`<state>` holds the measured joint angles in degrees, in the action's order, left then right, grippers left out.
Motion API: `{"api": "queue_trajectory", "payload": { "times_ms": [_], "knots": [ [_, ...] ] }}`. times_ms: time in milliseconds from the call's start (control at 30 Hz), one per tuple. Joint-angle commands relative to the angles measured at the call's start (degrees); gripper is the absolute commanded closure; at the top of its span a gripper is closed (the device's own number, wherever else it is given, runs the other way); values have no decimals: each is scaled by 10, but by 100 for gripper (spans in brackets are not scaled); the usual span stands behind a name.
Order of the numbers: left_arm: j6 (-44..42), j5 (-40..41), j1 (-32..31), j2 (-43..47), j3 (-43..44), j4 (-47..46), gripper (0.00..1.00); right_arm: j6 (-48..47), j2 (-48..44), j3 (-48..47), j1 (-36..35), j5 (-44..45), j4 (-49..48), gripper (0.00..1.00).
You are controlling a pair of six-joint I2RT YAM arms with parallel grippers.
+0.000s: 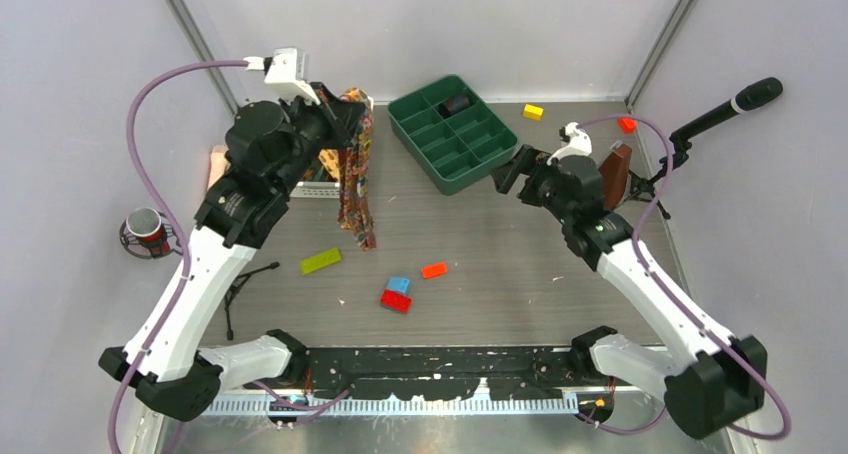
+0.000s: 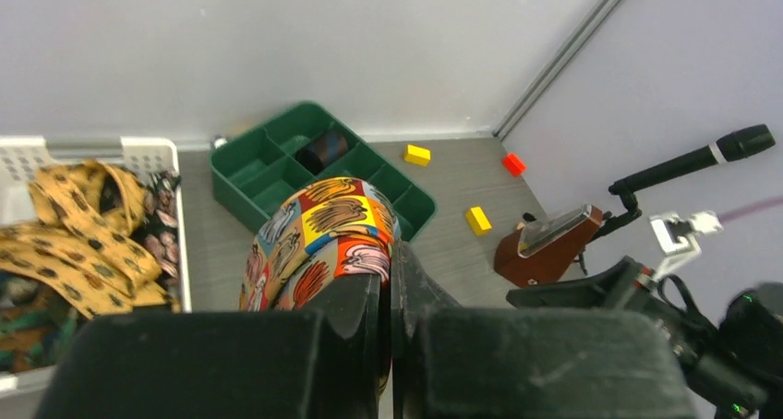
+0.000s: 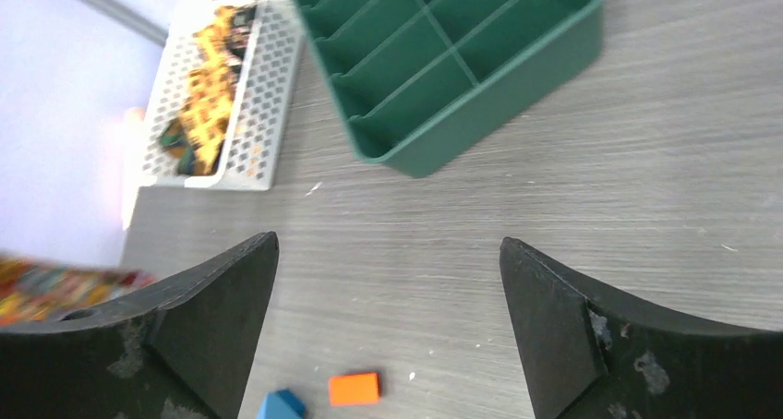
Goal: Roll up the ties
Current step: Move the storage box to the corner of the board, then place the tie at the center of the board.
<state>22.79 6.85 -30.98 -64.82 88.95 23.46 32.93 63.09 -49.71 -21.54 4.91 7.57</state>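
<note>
My left gripper (image 1: pixel 340 109) is shut on a colourful patterned tie (image 1: pixel 355 174) and holds it up high; the tie hangs down to the table left of the green tray. In the left wrist view the tie (image 2: pixel 323 230) is draped over the closed fingers (image 2: pixel 365 317). More ties (image 2: pixel 78 230) lie in the white basket (image 2: pixel 175 216), also seen in the right wrist view (image 3: pixel 208 96). A dark rolled tie (image 1: pixel 457 103) sits in a far compartment of the green tray (image 1: pixel 455 164). My right gripper (image 1: pixel 510 174) is open and empty above the table, near the tray's front corner (image 3: pixel 415 156).
Blocks lie on the table: green (image 1: pixel 320 261), orange (image 1: pixel 434 270), blue (image 1: pixel 399 285), red (image 1: pixel 395 301), yellow (image 1: pixel 533 112) and red (image 1: pixel 627 125). A brown metronome-like object (image 1: pixel 616 174) and a microphone (image 1: pixel 735 106) stand at the right. A cup (image 1: pixel 146 229) sits left.
</note>
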Motion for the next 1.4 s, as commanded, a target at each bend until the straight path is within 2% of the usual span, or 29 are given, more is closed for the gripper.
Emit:
{"api": "queue_trajectory", "payload": {
  "times_ms": [0, 133, 233, 433, 667, 900, 1167, 1367],
  "knots": [
    [81, 33, 3, 1, -44, -97, 100, -42, -71, 24, -18, -89, -54, 1],
    [145, 77, 3, -17, -59, -102, 100, -67, -88, 30, -83, -74, -127, 1],
    [189, 103, 2, -33, -54, -80, 100, -81, -63, 33, -141, -68, -197, 1],
    [222, 163, -16, -62, -30, -23, 100, -110, 3, -1, -220, -33, -290, 1],
    [254, 228, -40, -57, -45, -10, 100, -106, 108, -47, -255, -40, -410, 1],
    [257, 255, -58, -59, -37, 24, 100, -119, 193, -85, -285, -12, -498, 0],
    [265, 268, -61, -51, -41, 49, 100, -119, 243, -106, -307, 5, -540, 0],
    [248, 277, -62, -43, -38, 64, 100, -117, 270, -128, -309, 12, -535, 1]
  ]
}}
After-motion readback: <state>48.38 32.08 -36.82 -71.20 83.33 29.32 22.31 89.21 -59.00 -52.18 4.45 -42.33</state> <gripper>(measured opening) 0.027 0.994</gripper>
